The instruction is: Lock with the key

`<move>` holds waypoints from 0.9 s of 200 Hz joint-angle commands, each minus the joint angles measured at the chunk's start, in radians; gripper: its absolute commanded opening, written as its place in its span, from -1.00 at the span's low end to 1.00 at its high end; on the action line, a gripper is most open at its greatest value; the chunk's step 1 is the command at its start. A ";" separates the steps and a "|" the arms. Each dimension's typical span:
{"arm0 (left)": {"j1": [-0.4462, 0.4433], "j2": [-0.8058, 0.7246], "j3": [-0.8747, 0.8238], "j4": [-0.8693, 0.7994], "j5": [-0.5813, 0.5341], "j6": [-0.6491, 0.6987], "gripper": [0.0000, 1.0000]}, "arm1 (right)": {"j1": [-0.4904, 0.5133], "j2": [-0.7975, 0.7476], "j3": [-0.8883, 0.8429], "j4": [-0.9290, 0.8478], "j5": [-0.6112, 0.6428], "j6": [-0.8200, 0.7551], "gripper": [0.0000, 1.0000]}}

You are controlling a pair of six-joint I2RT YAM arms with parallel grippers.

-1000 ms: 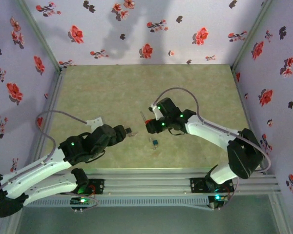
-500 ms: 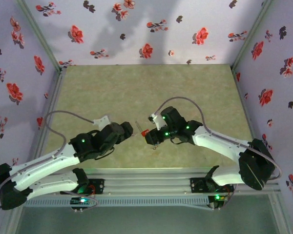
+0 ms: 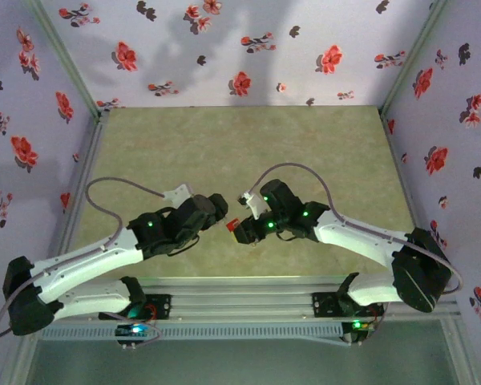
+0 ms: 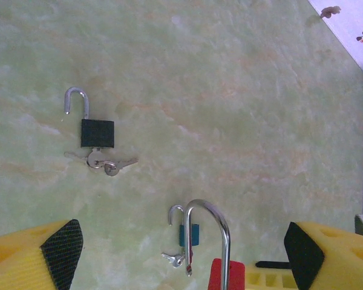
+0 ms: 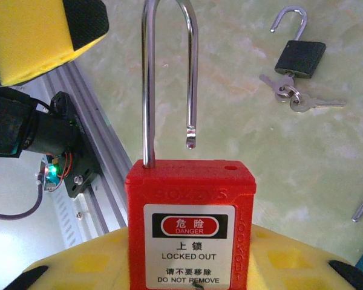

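Red-bodied and pinched upright: look for the red padlock (image 5: 190, 223) clamped by its body in the right gripper (image 5: 190, 269), lifted off the bench (image 3: 184, 144) above the middle of the near edge. Note the shackle (image 5: 148, 78) raised, long leg seated, short leg hanging free above the body's top face and seemingly not quite over its hole. Find the left gripper (image 4: 181, 252) close alongside, fingers (image 4: 60, 251) spread wide to either side of the shackle's arch, touching nothing.

Judged as the step in hand: pushing that shackle home before any turn of a key.
- Centre the spread fingers over the crown of the arch, not over one leg.
- Line the free leg up with its hole first, swivelling if needed.
- Press straight down along the legs, never sideways, to avoid twisting the body out of the right-hand pinch.
- Brace from below with a firm grip low on the body, clear of the top face.
- Stop pushing on feeling the leg seat.

Cannot tell about a key for the red body: underside hidden. Mind the two others lying flat on the bench below. Farther off, a black padlock (image 4: 97, 133), shackle open, with keys (image 4: 106, 164) on a ring at its base. Nearer, a small blue padlock (image 4: 189, 234), likewise open, with a key beside it. Leave both alone and avoid sweeping them with a descending finger.
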 commanded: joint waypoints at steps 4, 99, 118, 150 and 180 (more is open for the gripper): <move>-0.010 0.018 0.027 0.016 -0.023 -0.024 0.71 | 0.010 -0.018 -0.009 0.037 -0.021 -0.029 -1.00; -0.015 0.070 0.033 0.050 0.001 -0.027 0.30 | 0.020 -0.025 -0.012 0.049 -0.033 -0.036 -1.00; -0.015 0.086 0.039 0.057 0.009 -0.026 0.23 | 0.023 -0.029 -0.016 0.052 -0.035 -0.038 -1.00; -0.017 0.110 0.052 0.061 0.016 -0.018 0.07 | 0.027 -0.036 -0.019 0.055 -0.038 -0.042 -1.00; -0.017 0.126 0.059 0.061 0.020 -0.013 -0.08 | 0.029 -0.043 -0.021 0.056 -0.041 -0.045 -1.00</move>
